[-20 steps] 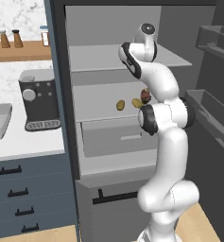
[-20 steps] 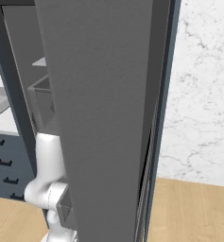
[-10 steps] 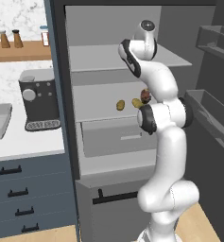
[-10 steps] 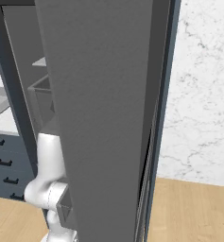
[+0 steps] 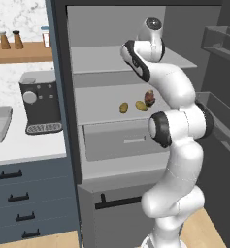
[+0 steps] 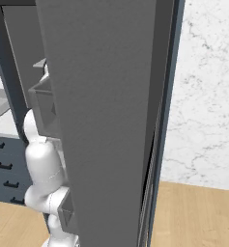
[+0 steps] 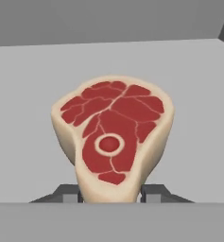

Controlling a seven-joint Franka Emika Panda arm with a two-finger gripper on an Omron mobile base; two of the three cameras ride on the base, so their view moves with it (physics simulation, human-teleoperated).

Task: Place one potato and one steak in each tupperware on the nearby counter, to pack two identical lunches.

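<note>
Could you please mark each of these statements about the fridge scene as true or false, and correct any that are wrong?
1. The gripper is shut on the steak. True.
2. Two potatoes lie on the fridge shelf left of the steak in the left base view. True.
3. The steak is lying inside a tupperware tray. False: it is over the grey fridge shelf, between the fingers.
4. The coffee machine stands on the wooden wall shelf. False: it stands on the counter.
5. The fridge door is closed. False: it stands open.
</note>
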